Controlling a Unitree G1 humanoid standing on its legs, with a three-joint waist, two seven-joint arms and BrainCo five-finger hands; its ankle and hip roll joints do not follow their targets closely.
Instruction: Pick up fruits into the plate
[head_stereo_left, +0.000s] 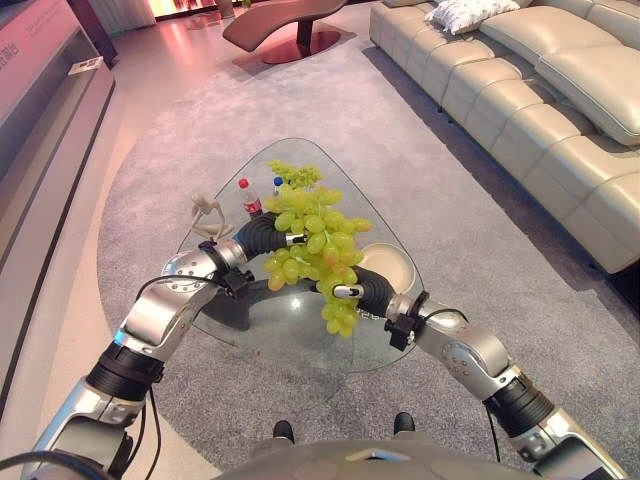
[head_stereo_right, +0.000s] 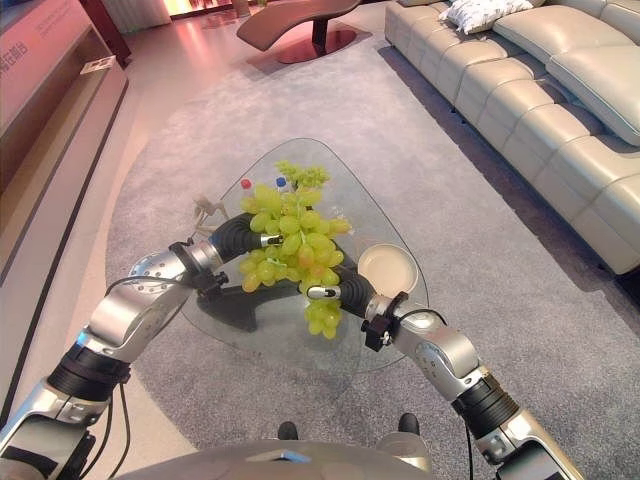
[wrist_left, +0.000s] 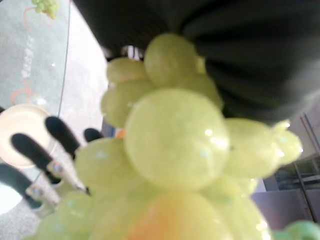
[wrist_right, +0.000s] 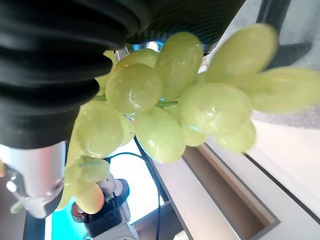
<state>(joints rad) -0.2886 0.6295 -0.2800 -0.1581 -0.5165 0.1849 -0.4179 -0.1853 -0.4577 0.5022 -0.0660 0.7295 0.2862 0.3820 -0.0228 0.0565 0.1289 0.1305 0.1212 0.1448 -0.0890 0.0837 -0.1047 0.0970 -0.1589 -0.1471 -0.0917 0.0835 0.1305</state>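
A big bunch of green grapes (head_stereo_left: 312, 248) hangs in the air over the glass table (head_stereo_left: 290, 335), carried by my left hand alone. My left hand (head_stereo_left: 262, 235) meets the bunch from the left, and my right hand (head_stereo_left: 372, 295) from the lower right. The grapes cover the front of both hands. They press close to each wrist camera, in the left wrist view (wrist_left: 172, 145) and in the right wrist view (wrist_right: 165, 105). A cream plate (head_stereo_left: 390, 268) lies on the table just right of the bunch, with nothing in it. A second, smaller green bunch (head_stereo_left: 297, 175) rests at the table's far side.
Two small bottles, one red-capped (head_stereo_left: 248, 198) and one blue-capped (head_stereo_left: 278, 183), stand behind the bunch. A pale figurine (head_stereo_left: 208, 212) stands at the table's left edge. A cream sofa (head_stereo_left: 560, 110) runs along the right, and a dark wooden table (head_stereo_left: 290, 25) stands far back.
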